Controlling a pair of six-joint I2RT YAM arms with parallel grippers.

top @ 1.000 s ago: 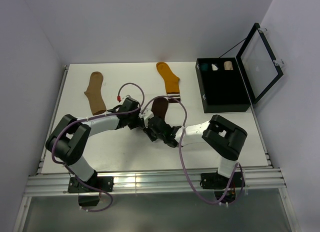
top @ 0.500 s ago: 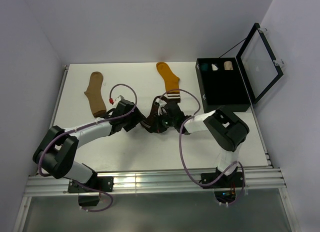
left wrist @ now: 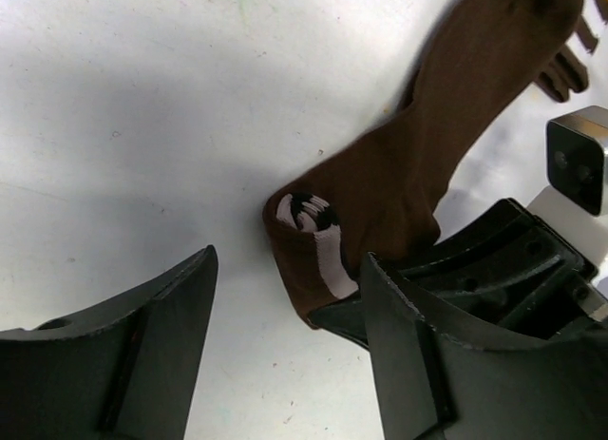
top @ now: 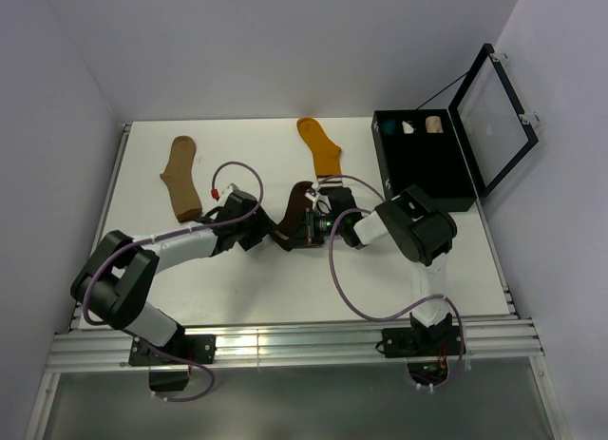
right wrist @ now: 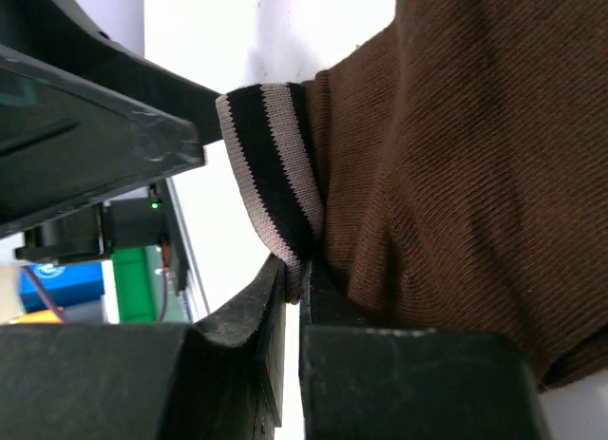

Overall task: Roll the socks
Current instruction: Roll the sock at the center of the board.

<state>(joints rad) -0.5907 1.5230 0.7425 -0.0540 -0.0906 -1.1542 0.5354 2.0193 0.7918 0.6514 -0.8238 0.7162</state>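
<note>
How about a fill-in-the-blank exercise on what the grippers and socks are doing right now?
1. The right gripper is shut on the striped ____ of the dark brown sock.
2. The left gripper stands ____, with one finger on each side of that sock's end.
3. The far-left sock, farthest from the black box, is coloured ____.
Missing words: cuff; open; tan.

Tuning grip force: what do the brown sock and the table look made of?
The brown sock: soft knit fabric, matte, probably a cotton blend; fine ribbed rows show up close. The table: hard, smooth white surface with a faint sheen and small specks, maybe laminate or painted board; I cannot tell which.
</note>
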